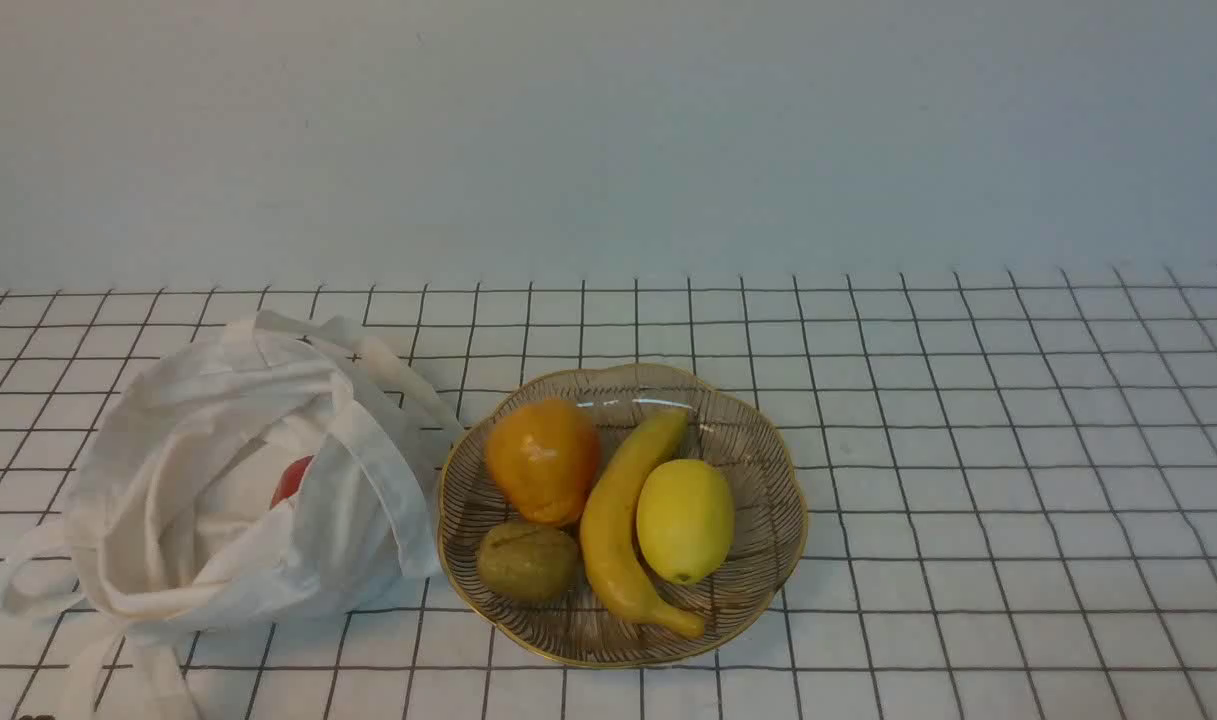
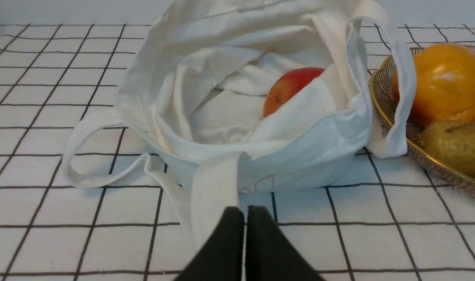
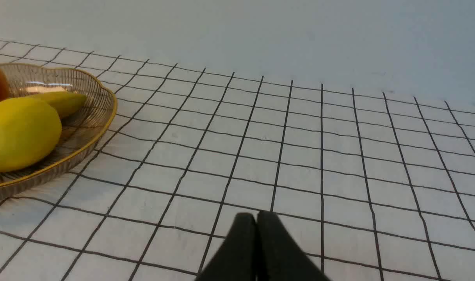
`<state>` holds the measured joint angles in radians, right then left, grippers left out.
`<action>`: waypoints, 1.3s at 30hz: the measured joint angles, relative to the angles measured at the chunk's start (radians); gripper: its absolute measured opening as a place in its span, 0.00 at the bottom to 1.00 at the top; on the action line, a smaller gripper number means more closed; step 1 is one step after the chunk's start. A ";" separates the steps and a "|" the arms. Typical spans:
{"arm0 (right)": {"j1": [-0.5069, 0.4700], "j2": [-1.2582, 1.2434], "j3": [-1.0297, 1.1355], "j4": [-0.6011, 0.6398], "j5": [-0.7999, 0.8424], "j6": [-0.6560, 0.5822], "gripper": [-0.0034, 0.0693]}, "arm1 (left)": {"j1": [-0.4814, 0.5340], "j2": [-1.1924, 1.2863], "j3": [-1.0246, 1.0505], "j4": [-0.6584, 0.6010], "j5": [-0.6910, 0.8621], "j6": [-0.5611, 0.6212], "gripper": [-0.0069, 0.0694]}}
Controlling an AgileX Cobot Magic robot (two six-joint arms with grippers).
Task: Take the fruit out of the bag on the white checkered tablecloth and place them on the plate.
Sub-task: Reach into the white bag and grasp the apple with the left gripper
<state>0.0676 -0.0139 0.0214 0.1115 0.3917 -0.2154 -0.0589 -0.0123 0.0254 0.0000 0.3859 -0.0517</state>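
A red apple point(image 1: 291, 480) point(image 2: 290, 89) lies inside the off-white cloth bag point(image 1: 218, 480) point(image 2: 237, 105), half hidden by its folds. The bag rests on the white checkered tablecloth point(image 1: 968, 480) at the left, its mouth gaping. Right beside it sits the ribbed glass plate point(image 1: 758, 440) point(image 2: 381, 97) point(image 3: 93, 109) with a gold rim. My left gripper point(image 2: 245, 212) is shut and empty, just short of the bag's near side, over a strap. My right gripper point(image 3: 256, 218) is shut and empty above bare cloth, well off to the side of the plate. Neither arm shows in the front view.
On the plate lie an orange pear-shaped fruit point(image 1: 542, 460) point(image 2: 442, 84), a banana point(image 1: 618, 520), a yellow lemon point(image 1: 684, 520) point(image 3: 18, 132) and a greenish-brown pear point(image 1: 528, 560) point(image 2: 456, 146). The bag's straps point(image 2: 100, 156) trail over the cloth. A pale wall stands behind.
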 joint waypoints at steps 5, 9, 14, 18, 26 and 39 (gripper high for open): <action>0.000 0.000 0.000 0.000 0.000 0.000 0.03 | 0.000 0.000 0.000 0.000 0.000 0.000 0.08; 0.000 0.000 0.000 0.000 0.000 0.000 0.03 | 0.000 0.000 0.000 0.000 0.000 0.000 0.08; 0.000 0.000 0.000 0.000 0.000 0.001 0.03 | 0.000 0.000 0.000 0.000 0.000 0.000 0.08; 0.000 0.000 0.000 0.000 0.000 0.002 0.03 | 0.000 0.000 0.000 0.000 0.000 0.000 0.08; 0.000 0.000 0.000 0.000 0.000 0.002 0.03 | 0.000 0.000 0.000 0.009 0.000 0.001 0.08; 0.000 0.000 0.000 0.000 0.000 0.002 0.03 | 0.000 0.000 0.003 -0.328 -0.237 -0.241 0.08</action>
<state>0.0676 -0.0139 0.0214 0.1115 0.3917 -0.2135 -0.0586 -0.0123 0.0288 -0.3280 0.1489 -0.2924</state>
